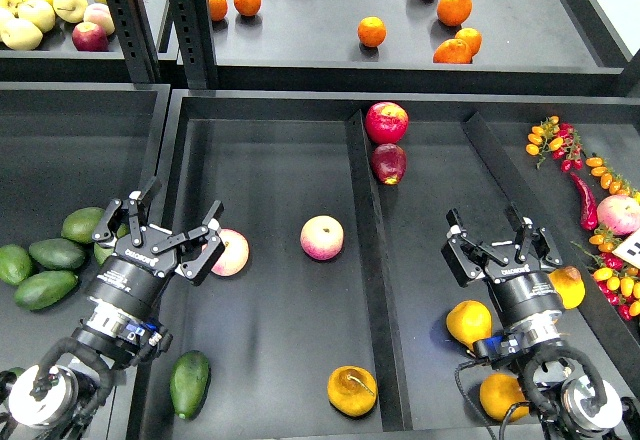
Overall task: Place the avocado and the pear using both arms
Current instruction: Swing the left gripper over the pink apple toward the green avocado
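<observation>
Big black tray [270, 380] fills the middle of the display, and everything is placed off it: a raised divider [368, 260] runs down its right side, with a narrower bin [440, 190] beyond. Above the tray's far edge, a shelf [400, 50] carries loose oranges [372, 31]. Left arm comes in over the tray's left wall, its gripper [172, 225] hanging with fingers spread apart and nothing between them, right at a pink-blushed apple [230, 252] just inside the tray. Right arm rises beyond the divider, over the narrow bin; its gripper [497, 238] has fingers apart too, empty, with yellow-orange fruit [469, 322] lying beside its wrist. A cluster of paler avocados [45, 270] sits outside the tray's left wall. There's the avocado [190, 384], glossy dark green, lying free at the tray's near-left corner, below the left arm. And the pear [352, 391], squat, yellow-orange, brown stem up top, resting at the tray's near-right corner, hard by the divider. Another blushed apple [322, 237] sits mid-tray.
</observation>
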Controlling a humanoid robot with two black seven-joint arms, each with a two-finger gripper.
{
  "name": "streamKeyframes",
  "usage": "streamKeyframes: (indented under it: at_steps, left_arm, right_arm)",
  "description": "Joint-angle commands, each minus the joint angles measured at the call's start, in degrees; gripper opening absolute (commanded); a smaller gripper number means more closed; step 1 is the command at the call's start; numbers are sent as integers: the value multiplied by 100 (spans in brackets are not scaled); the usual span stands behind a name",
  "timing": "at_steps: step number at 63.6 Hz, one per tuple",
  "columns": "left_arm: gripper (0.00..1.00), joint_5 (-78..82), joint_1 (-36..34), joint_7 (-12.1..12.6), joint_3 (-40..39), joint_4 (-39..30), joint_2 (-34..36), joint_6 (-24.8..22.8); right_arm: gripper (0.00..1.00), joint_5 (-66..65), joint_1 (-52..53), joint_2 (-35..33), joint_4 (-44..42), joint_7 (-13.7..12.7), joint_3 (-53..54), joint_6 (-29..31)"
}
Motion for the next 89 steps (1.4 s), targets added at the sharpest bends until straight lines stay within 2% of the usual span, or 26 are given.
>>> streamKeyframes:
  at_steps: [1,15,25,37,72,80,87,89]
  left_arm:
    - [99,1,-71,0,-30,2,0,-32]
    - [99,397,-62,0,-100,2,0,-41]
    - [100,493,-62,18,-21,2,0,-234]
    - [100,485,-62,105,6,2,0,-234]
    - [100,511,-9,114,14,2,0,-243]
    - [100,1099,-97,343,41,20,0,-234]
    - [100,1591,-360,930,93,134,25,-216]
    - [100,1645,-413,1028,128,152,140,-208]
  right_arm:
    - [100,0,11,0,6,0,-269,213]
    - [100,-8,20,0,6,0,-516,363]
    - [100,-8,29,0,6,0,-463,363]
    - [100,-8,11,0,6,0,-455,416]
    - [100,-26,-33,0,6,9,-261,750]
    - [100,-35,-33,0,6,62,2,741]
    - [100,-26,-33,0,6,53,161,741]
    - [100,-26,-33,0,6,62,178,741]
